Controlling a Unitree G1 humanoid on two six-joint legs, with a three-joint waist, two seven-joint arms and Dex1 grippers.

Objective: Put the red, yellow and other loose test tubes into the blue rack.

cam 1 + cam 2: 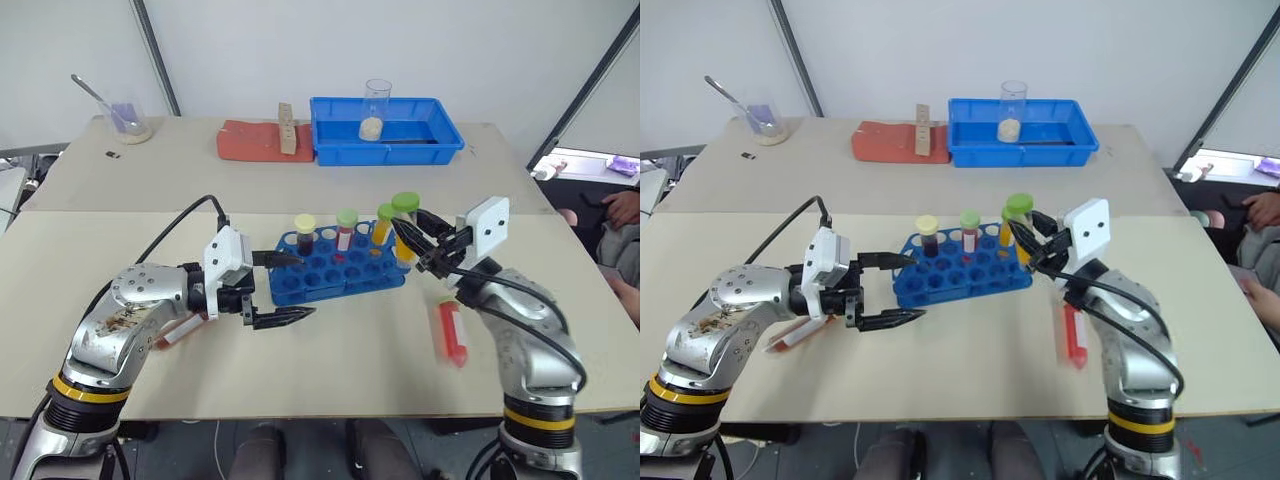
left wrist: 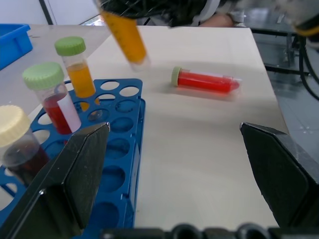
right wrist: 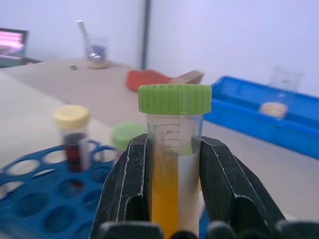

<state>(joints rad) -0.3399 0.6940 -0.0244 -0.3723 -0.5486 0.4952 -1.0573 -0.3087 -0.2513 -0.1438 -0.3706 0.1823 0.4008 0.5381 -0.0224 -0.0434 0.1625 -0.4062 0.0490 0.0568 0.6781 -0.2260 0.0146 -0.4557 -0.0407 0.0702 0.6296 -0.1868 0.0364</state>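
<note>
Right wrist view: yellow tube point(image 3: 170, 169) clamped between right gripper point(image 3: 174, 199) fingers just below green cap; blue rack point(image 1: 335, 270) beneath and ahead; likely light, rigid, slick plastic; best gripped below cap; left gripper point(image 1: 283, 290) spread wide, empty.

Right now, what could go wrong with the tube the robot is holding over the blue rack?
The right gripper pinches the yellow tube only below its green cap, so it might slip or tilt on the way down. It hangs close to the orange tube already standing in the blue rack and could knock it. The red tube lies loose beside the right arm and might get nudged and roll.
</note>
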